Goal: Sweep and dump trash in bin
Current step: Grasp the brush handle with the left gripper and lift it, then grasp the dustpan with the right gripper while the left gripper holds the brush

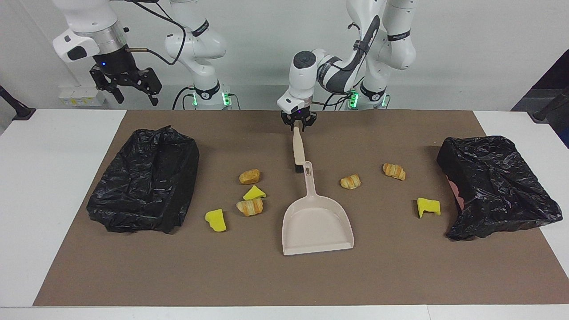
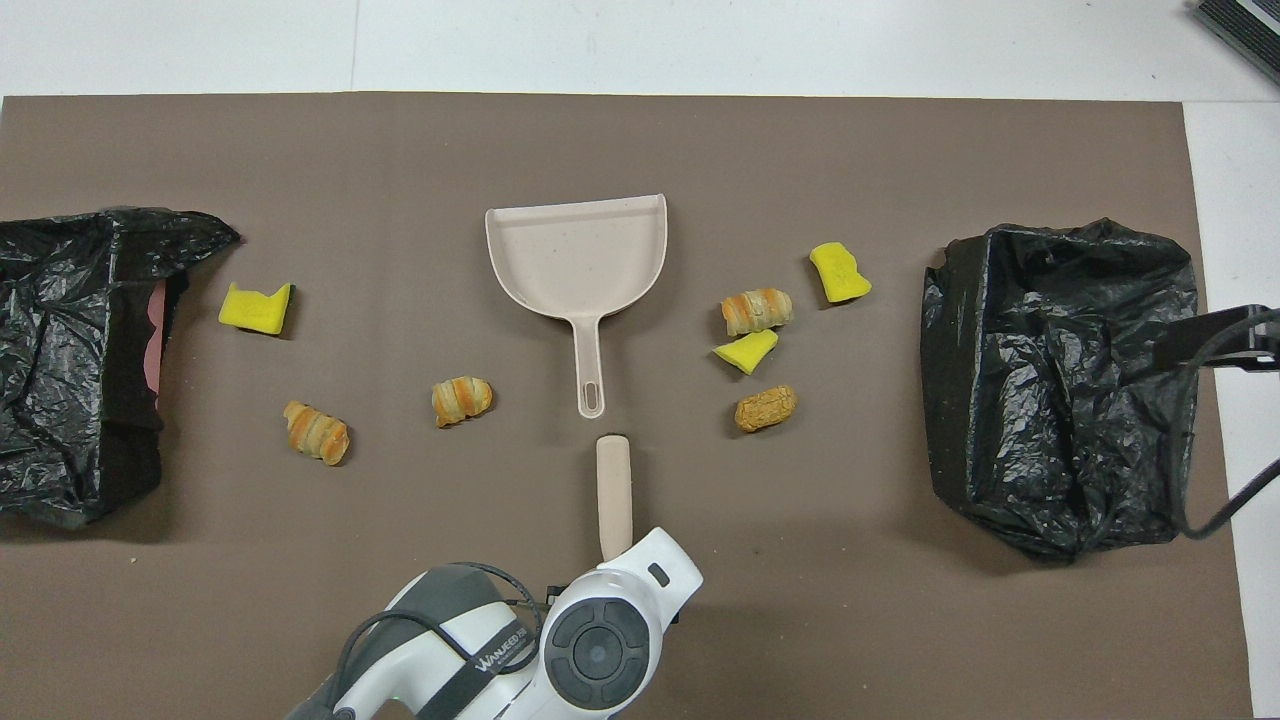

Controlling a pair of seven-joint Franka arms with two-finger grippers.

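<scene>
Closing on the handle end of the brush point(image 1: 298, 150), the left gripper point(image 1: 298, 123) sits at upper centre of the facing view, jaws half open around the beige handle. The brush lies nearly flat, bristles down on the brown mat point(image 1: 266, 275), just touching the tip of the dustpan's handle. I'd guess it is being grasped high on the handle so the bristles can drag freely across the mat.

Below it in that view the dustpan point(image 1: 316, 224) lies flat, mouth pointing away from the robots, seemingly placed mid-table so trash from either end can be pushed in.

None of the trash is near the jaws. Four pieces cluster at lower left of the brush: a bread roll point(image 1: 249, 176), a yellow wedge point(image 1: 254, 193), a croissant point(image 1: 250, 206) and a yellow chunk point(image 1: 216, 220). Toward the right of the frame lie two croissants point(image 1: 350, 181) point(image 1: 394, 171) and another yellow chunk point(image 1: 428, 207).

Black-bagged bins point(image 1: 144, 180) point(image 1: 495, 186) stand at either edge of the mat.

At upper left, the right gripper point(image 1: 133, 89) waits high above the table's edge, jaws spread wide and empty.
</scene>
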